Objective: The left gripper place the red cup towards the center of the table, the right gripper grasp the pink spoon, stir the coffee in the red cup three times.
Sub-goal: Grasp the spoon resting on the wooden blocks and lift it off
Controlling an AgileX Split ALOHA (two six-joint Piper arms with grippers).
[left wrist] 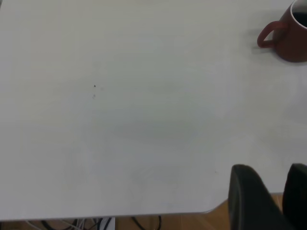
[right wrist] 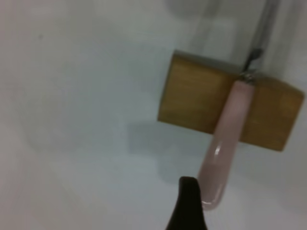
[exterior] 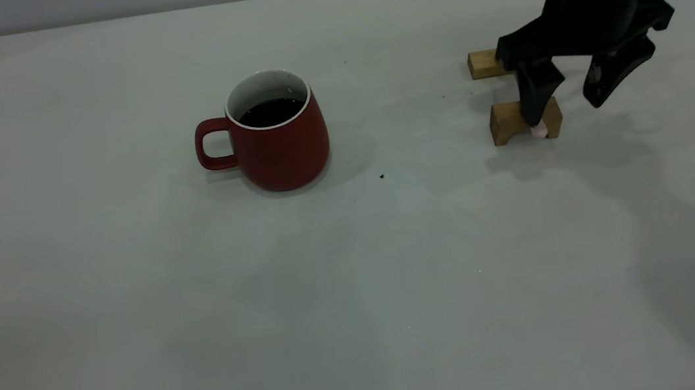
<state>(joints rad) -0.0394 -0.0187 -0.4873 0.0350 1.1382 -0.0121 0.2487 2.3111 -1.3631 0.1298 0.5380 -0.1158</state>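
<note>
red cup on table, left hand apart

Dim, even overhead light — soft broad shadows on the bench, darkest beside the right arm. Right wrist view blurred, pink spoon soft-edged with small glare — left wrist view washed pale.
</note>
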